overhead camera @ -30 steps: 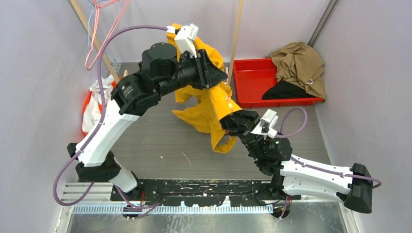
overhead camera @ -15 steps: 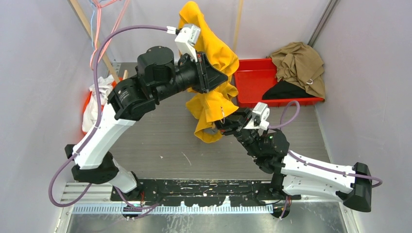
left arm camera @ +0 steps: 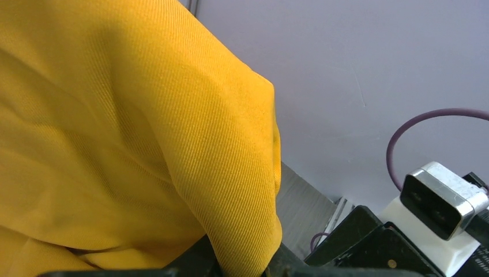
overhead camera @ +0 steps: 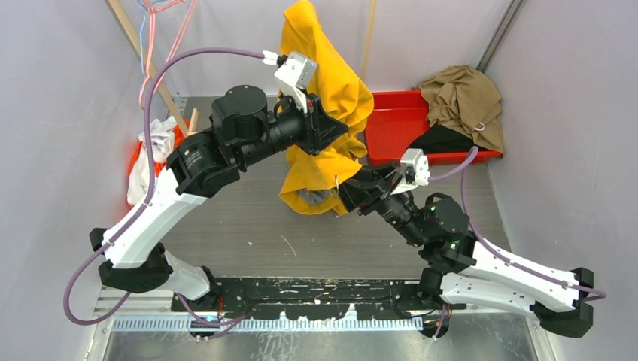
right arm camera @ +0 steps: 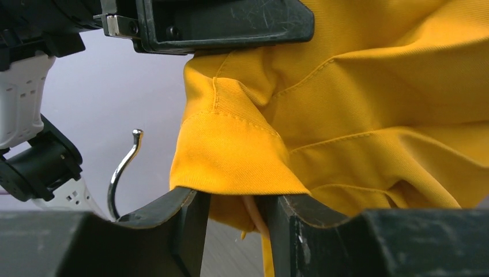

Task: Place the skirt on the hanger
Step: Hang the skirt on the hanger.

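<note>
The left gripper (overhead camera: 340, 134) is clamped on the yellow skirt (overhead camera: 331, 75), which is held aloft just left of the red tray (overhead camera: 391, 128). The right gripper (right arm camera: 230, 214) is narrowly parted under the hem, also left of that tray, and the hanger hook (right arm camera: 120, 173) is seen beside it.

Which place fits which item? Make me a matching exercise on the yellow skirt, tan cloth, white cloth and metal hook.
Items:
1. yellow skirt
2. tan cloth
3. white cloth
4. metal hook

Places:
A. at the left edge of the table
B. draped over the right end of the red tray
C. hoisted up at mid-table
D. just left of the skirt's hem in the right wrist view

Pairs: 1-C, 2-B, 3-A, 4-D
</note>
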